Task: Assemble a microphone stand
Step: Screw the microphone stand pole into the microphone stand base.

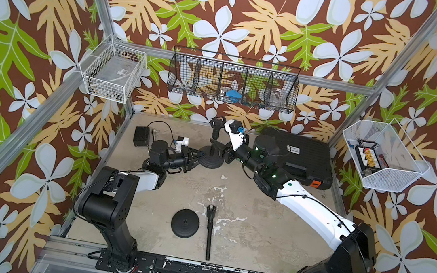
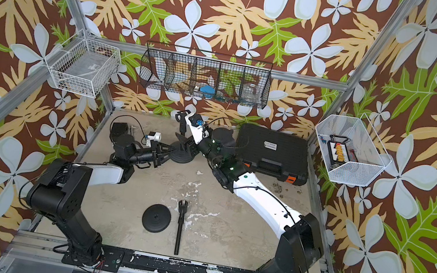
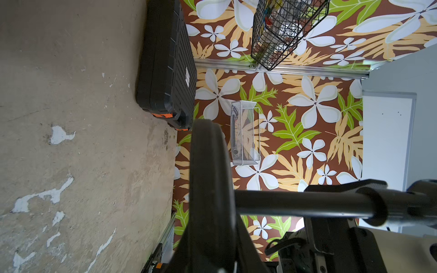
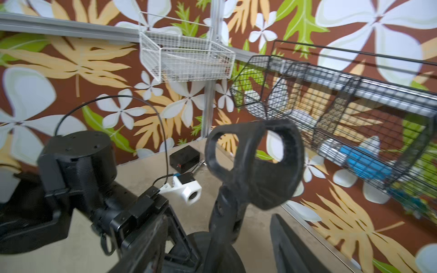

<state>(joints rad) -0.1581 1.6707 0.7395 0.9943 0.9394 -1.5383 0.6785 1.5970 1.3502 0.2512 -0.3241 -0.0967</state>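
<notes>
At the back of the table a black round base [image 1: 211, 161] [image 2: 184, 155] carries an upright black pole [image 1: 215, 135] [image 2: 182, 128] topped by a microphone clip [image 4: 254, 163]. My left gripper [image 1: 194, 159] [image 2: 163, 154] is shut on the base's rim; in the left wrist view the base [image 3: 210, 179] appears edge-on with the pole [image 3: 307, 203] running out from it. My right gripper [image 1: 221, 148] [image 4: 220, 248] is open, with its fingers either side of the pole and gaps showing. A second base disc [image 1: 185, 224] and a second pole with clip [image 1: 208, 232] lie loose near the front.
A black hard case [image 1: 298, 157] lies at the back right, just behind my right arm. A small black box [image 1: 141, 135] with a cable sits at the back left. A black wire basket [image 1: 233, 80] and white wire baskets [image 1: 113, 71] [image 1: 383, 157] hang on the walls.
</notes>
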